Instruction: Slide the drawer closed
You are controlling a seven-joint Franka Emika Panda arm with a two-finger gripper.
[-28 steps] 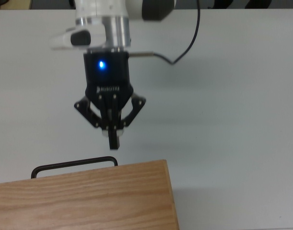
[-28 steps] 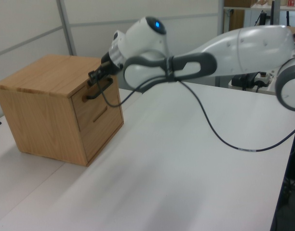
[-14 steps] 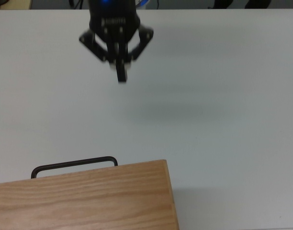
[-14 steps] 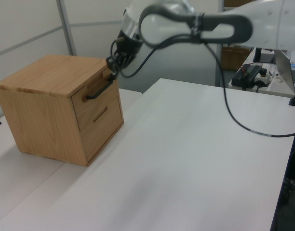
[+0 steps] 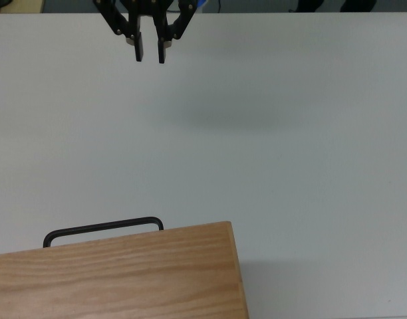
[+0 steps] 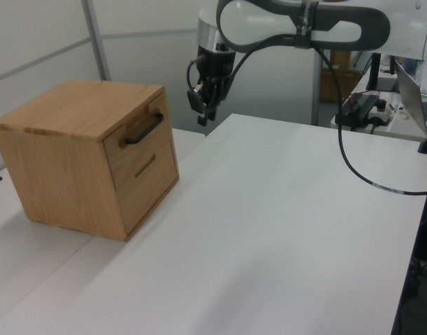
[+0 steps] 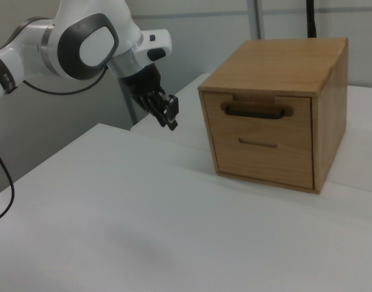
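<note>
Drawer (image 7: 258, 115) shut flat in the wood box, well apart from gripper (image 5: 149, 54). Gripper up over the counter (image 5: 290, 133), fingers a little apart, holding nothing.

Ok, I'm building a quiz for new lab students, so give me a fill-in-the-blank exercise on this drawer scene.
1. The light wood drawer with the slim black bar handle sits flush with the cabinet front, so it is ____.
2. The black two-finger gripper holds ____.
3. The oak-grain wooden cabinet rests on a ____ table.

Missing words: closed; nothing; white
</note>
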